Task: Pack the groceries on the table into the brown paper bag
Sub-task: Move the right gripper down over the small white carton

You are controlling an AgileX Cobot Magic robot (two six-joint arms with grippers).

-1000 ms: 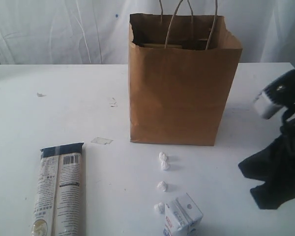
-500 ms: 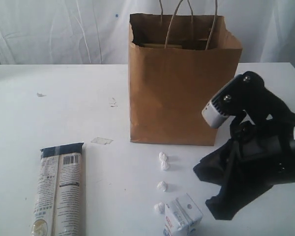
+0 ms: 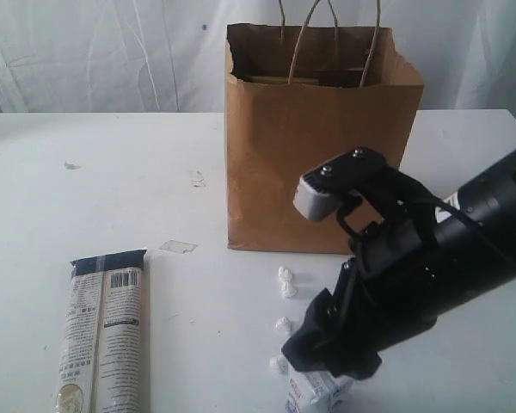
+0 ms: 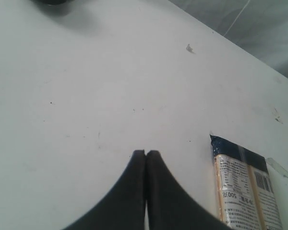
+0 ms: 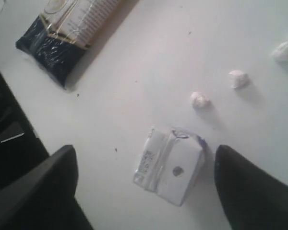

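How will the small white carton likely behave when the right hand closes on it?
The small white carton seems to lie on a broad face, so it probably won't roll or tip. Its folded card walls may dent under a hard squeeze. Being small, it likely slides easily if nudged.

Brown paper bag (image 3: 310,163) matt kraft (creased rim); long printed packet (image 5: 67,28) glossy film; small white carton (image 5: 170,167) smooth card
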